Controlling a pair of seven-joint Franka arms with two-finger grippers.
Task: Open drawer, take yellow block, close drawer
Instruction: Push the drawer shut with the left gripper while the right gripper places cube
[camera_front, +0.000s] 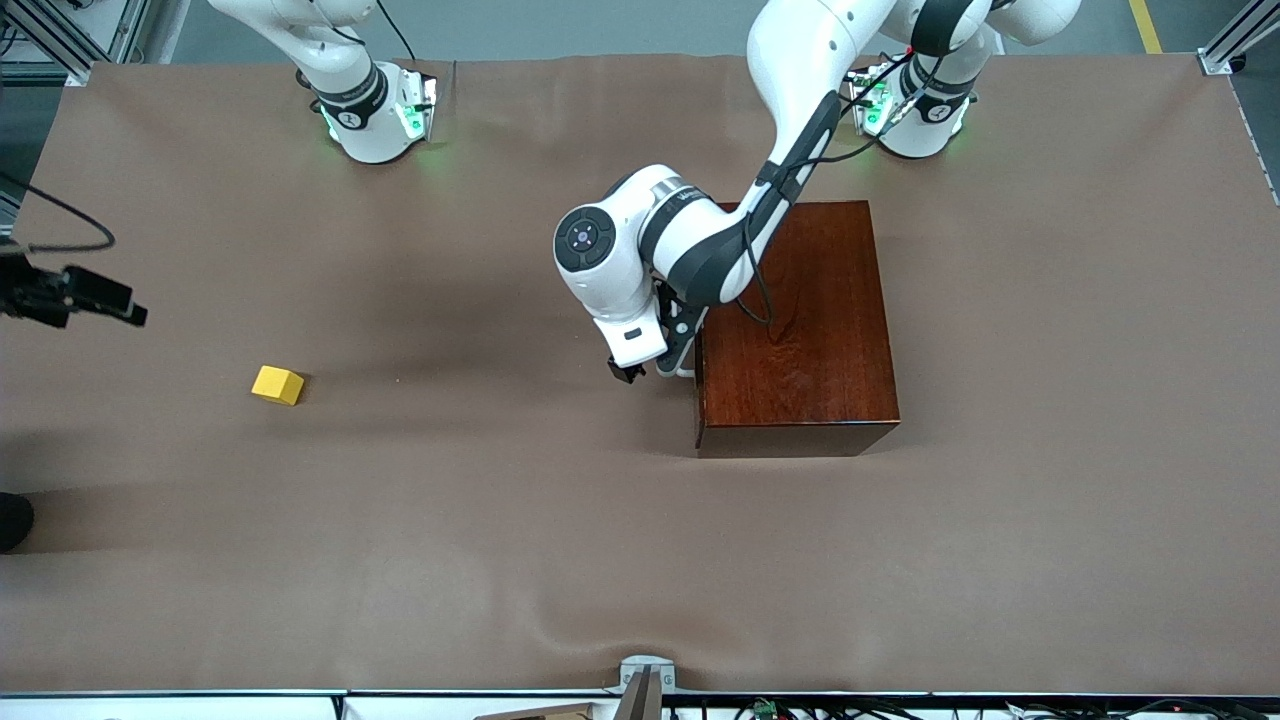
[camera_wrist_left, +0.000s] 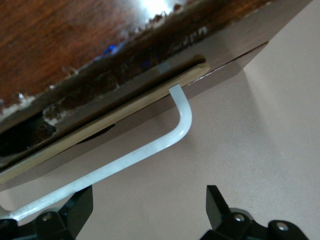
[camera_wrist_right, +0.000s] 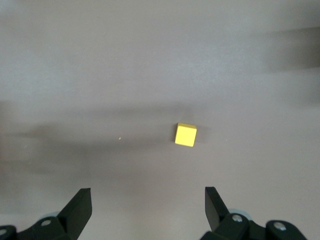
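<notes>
The dark reddish-brown wooden box (camera_front: 800, 325) stands mid-table, toward the left arm's end. Its drawer (camera_wrist_left: 125, 107) is pushed in, showing only a pale-wood edge. The white bar handle (camera_wrist_left: 150, 150) faces the right arm's end. My left gripper (camera_front: 650, 368) (camera_wrist_left: 149, 202) is open right at the handle, whose bar crosses the tip of one finger (camera_wrist_left: 80, 205). The yellow block (camera_front: 277, 384) (camera_wrist_right: 185, 134) lies on the bare table toward the right arm's end. My right gripper (camera_front: 125, 310) (camera_wrist_right: 148, 205) hangs open, high over the table near the block, holding nothing.
A brown cloth (camera_front: 560, 540) covers the whole table. A dark object (camera_front: 12, 520) pokes in at the table's edge at the right arm's end, nearer the front camera than the block. A small mount (camera_front: 645, 680) sits at the middle of the front edge.
</notes>
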